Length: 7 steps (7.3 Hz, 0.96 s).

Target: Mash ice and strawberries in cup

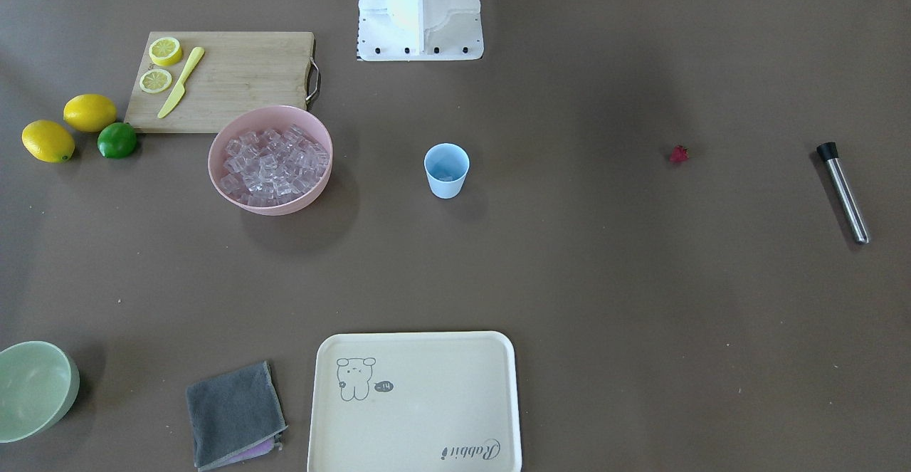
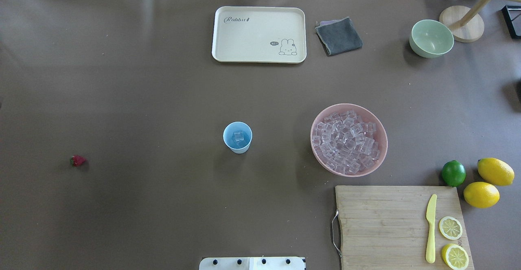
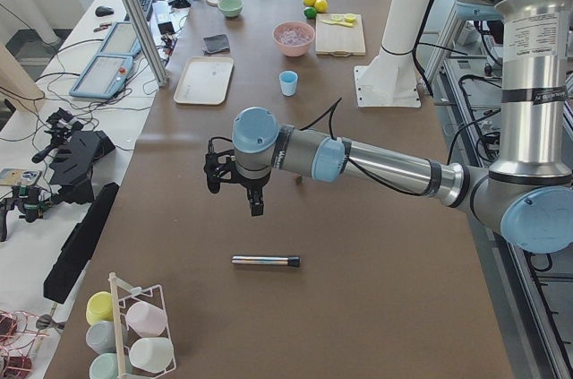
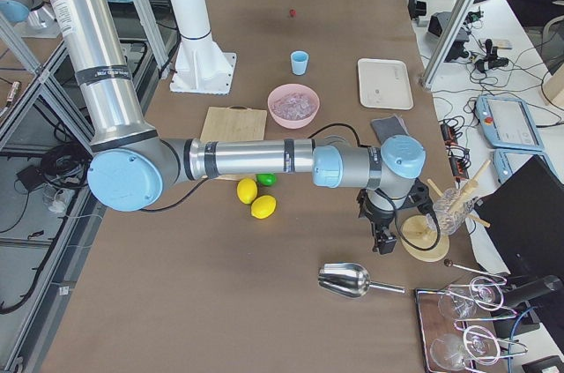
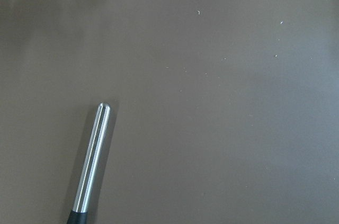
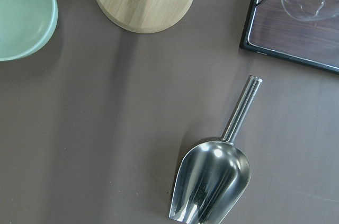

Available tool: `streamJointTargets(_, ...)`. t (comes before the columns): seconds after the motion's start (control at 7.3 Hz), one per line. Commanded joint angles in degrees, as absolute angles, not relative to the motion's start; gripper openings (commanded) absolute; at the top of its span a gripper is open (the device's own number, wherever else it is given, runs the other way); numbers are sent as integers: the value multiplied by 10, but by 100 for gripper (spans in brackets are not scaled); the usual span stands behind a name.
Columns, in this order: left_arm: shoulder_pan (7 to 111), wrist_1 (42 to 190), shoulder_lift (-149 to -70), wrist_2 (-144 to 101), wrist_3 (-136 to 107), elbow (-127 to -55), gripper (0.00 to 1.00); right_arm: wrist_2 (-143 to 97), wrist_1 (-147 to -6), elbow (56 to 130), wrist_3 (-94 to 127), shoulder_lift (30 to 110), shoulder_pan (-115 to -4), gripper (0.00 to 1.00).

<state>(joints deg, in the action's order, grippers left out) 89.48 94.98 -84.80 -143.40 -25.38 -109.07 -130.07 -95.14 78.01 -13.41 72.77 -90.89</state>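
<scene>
Hovering above the steel muddler (image 3: 265, 261), the left gripper (image 3: 254, 208), empty, open or shut untellable, is probably facing a strawberry (image 2: 77, 161) fetch, cup's (image 2: 238, 149) nine o'clock.

Brown-covered table (image 2: 122, 78), white side bench (image 3: 89, 38) (cluttered with cables), aluminium posts (image 3: 143, 30).

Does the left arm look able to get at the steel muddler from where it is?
Probably yes. The left pincer hangs over bare table close beside the muddler, which lies flat with nothing on or around it.
</scene>
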Motion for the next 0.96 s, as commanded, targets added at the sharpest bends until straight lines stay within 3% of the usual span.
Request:
streamJointTargets(0.0,850,985,-835,-1351,-259,-1094,99,-1311,-964,791,-133,729,-915,100)
streamJointTargets(0.82,739,1113,-836,-1355,-392,-1088,99,-1309,-963,798,-134,727,-919,100)
